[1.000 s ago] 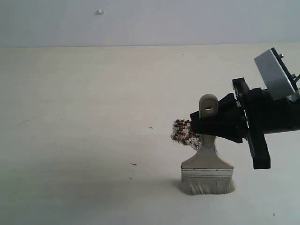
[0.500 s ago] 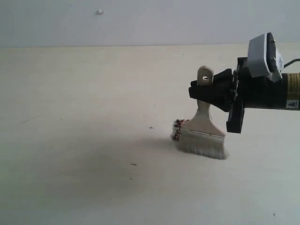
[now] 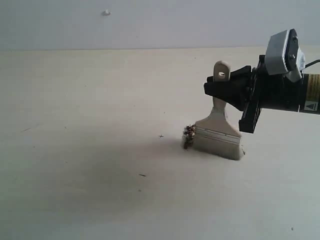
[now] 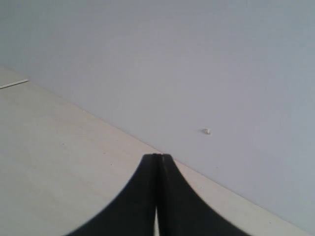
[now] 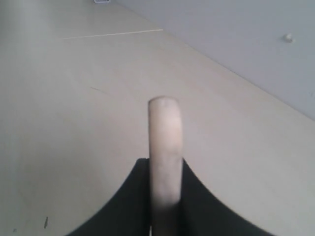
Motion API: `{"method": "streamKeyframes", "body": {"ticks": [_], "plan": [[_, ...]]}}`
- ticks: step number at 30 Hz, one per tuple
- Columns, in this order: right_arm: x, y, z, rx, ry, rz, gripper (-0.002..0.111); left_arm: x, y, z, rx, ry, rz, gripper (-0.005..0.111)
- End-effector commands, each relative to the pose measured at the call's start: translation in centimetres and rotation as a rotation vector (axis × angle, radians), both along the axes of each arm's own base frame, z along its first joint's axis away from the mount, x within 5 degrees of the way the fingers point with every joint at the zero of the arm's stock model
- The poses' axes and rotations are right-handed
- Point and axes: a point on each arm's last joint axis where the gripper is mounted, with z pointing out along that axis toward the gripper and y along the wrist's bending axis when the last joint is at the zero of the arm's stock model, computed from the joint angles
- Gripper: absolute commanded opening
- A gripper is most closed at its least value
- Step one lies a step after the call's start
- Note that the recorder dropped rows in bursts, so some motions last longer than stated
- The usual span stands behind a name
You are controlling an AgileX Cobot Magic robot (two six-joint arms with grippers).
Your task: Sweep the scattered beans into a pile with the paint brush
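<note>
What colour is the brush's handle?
Pale cream. The handle of the paint brush shows best in the right wrist view.

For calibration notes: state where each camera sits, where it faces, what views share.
Exterior: off the arms, facing across the table to the wall; right pincer holds the paint brush by the beans.
Left wrist: behind the shut left pincer, facing the wall.
Right wrist: behind its pincer, facing across the brush handle.
Shared: all show the wall speck.

Paint brush [image 5: 165, 142] handle between black fingers [image 5: 129, 209]
</note>
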Motion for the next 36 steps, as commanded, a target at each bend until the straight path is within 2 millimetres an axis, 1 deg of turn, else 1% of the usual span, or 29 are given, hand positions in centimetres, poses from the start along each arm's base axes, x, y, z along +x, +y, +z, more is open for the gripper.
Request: {"method": "streamKeyframes", "body": {"ticks": [1, 4, 6, 7, 9, 11, 13, 15, 18, 20, 22, 25, 29, 33, 36], "plan": [[-0.3, 0.3, 2.1, 0.105, -0.03, 0.014, 0.0, 0.0, 0.0, -0.1, 0.008, -0.004, 0.004, 0.0], [-0.7, 0.2, 3.8, 0.136, -0.037, 0.001, 0.0, 0.0, 0.0, -0.1, 0.008, -0.004, 0.004, 0.0], [-0.7, 0.2, 4.6, 0.204, 0.023, -0.038, 0.0, 0.0, 0.0, -0.1, 0.008, -0.004, 0.004, 0.0], [-0.7, 0.2, 4.7, 0.222, 0.039, -0.052, 0.0, 0.0, 0.0, -0.1, 0.008, -0.004, 0.004, 0.0], [-0.4, 0.1, 4.2, 0.253, 0.103, -0.07, 0.0, 0.0, 0.0, -0.1, 0.008, -0.004, 0.004, 0.0], [-0.2, 0.5, 3.6, 0.304, 0.196, -0.091, 0.0, 0.0, 0.0, -0.1, 0.008, -0.004, 0.004, 0.0], [0.3, 1.7, 2.9, 0.373, 0.255, -0.128, 0.0, 0.0, 0.0, -0.1, 0.008, -0.004, 0.004, 0.0], [0.8, 4.4, 1.9, 0.482, 0.329, -0.189, 0.0, 0.0, 0.0, -0.1, 0.008, -0.004, 0.004, 0.0], [1.0, 6.5, 0.7, 0.544, 0.388, -0.268, 0.0, 0.0, 0.0, -0.1, 0.008, -0.004, 0.004, 0.0], [1.1, 7.4, -0.3, 0.545, 0.423, -0.333, 0.0, 0.0, 0.0, -0.1, 0.008, -0.004, 0.004, 0.0], [1.2, 8.1, -1.5, 0.503, 0.434, -0.407, 0.0, 0.0, 0.0, -0.1, 0.008, -0.004, 0.004, 0.0], [1.3, 8.1, -2.7, 0.4, 0.412, -0.474, 0.0, 0.0, 0.0, -0.1, 0.008, -0.004, 0.004, 0.0], [1.5, 7.7, -3.3, 0.304, 0.372, -0.518, 0.0, 0.0, 0.0, -0.1, 0.008, -0.004, 0.004, 0.0], [1.7, 7.4, -3.4, 0.288, 0.344, -0.561, 0.0, 0.0, 0.0, -0.1, 0.008, -0.004, 0.004, 0.0], [2.0, 6.9, -3.3, 0.255, 0.287, -0.603, 0.0, 0.0, 0.0, -0.1, 0.008, -0.004, 0.004, 0.0]]}}
